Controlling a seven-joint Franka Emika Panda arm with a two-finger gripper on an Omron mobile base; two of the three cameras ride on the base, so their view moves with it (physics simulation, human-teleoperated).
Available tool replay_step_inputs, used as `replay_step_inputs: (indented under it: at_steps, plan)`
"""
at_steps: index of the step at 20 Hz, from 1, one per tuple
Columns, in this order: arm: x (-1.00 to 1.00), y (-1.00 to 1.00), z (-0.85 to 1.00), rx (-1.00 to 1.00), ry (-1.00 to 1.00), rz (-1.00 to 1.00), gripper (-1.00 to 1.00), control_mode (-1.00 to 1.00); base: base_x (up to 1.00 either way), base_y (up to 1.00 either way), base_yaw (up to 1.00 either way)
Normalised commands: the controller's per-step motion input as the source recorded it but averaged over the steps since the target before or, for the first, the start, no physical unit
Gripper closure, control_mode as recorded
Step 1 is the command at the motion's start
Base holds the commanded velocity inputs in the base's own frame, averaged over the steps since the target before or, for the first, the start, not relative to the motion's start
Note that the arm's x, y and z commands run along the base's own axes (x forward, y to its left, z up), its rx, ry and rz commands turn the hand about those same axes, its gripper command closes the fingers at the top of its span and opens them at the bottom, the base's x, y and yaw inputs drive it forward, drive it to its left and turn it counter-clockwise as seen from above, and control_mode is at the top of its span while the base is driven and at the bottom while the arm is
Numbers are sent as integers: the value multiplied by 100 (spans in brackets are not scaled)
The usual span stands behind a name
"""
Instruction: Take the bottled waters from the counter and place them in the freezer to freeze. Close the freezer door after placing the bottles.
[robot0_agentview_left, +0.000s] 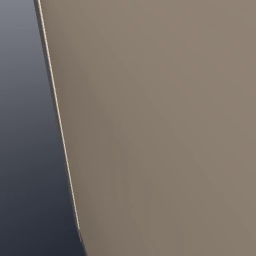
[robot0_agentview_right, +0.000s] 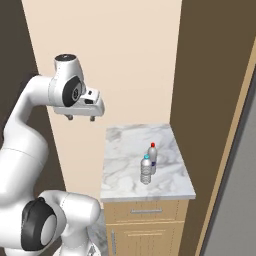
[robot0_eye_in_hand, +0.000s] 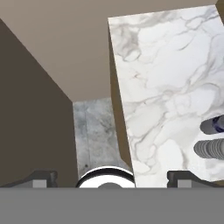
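The two bottled waters stand close together on the marble counter (robot0_agentview_right: 125, 150), toward its right front. The red-capped bottle (robot0_agentview_right: 153, 157) is just behind the teal-capped bottle (robot0_agentview_right: 146, 171). My gripper (robot0_agentview_right: 80, 118) hangs open and empty, pointing down, high above the floor and left of the counter's left edge. In the hand view, the counter (robot0_eye_in_hand: 162, 78) fills the right side. Both bottles show at its right edge, the blue-labelled bottle (robot0_eye_in_hand: 213, 124) above the ribbed bottle (robot0_eye_in_hand: 210, 148). My gripper (robot0_eye_in_hand: 111, 178) sits left of them. I cannot tell whether the grey slab at the far right belongs to the freezer.
Light wooden drawers (robot0_agentview_right: 145, 212) sit under the counter. A cream wall (robot0_agentview_right: 115, 60) rises behind it, with a dark brown tall panel (robot0_agentview_right: 210, 75) on the right and a grey slab (robot0_agentview_right: 235, 210) beyond. Grey stone floor (robot0_eye_in_hand: 94, 131) lies below the hand. A tan surface (robot0_agentview_left: 160, 125) stands close.
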Motion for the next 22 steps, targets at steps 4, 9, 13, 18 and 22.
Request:
replay_step_inputs:
  at_steps: [4, 9, 13, 18, 22]
  plan:
    - [0, 0, 0, 0, 0, 0, -100, -100, 0, 0, 0]
    - [-17, -42, 0, 3, -7, 1, -100, -100, 0, 0, 0]
    - [-19, -100, 6, 21, -24, 0, -100, -100, 0, 0, 0]
    - [-3, -100, 13, 17, -18, 0, -100, -100, 0, 0, 0]
    - [-1, -100, 0, 11, -21, 1, -100, -100, 0, 0, 0]
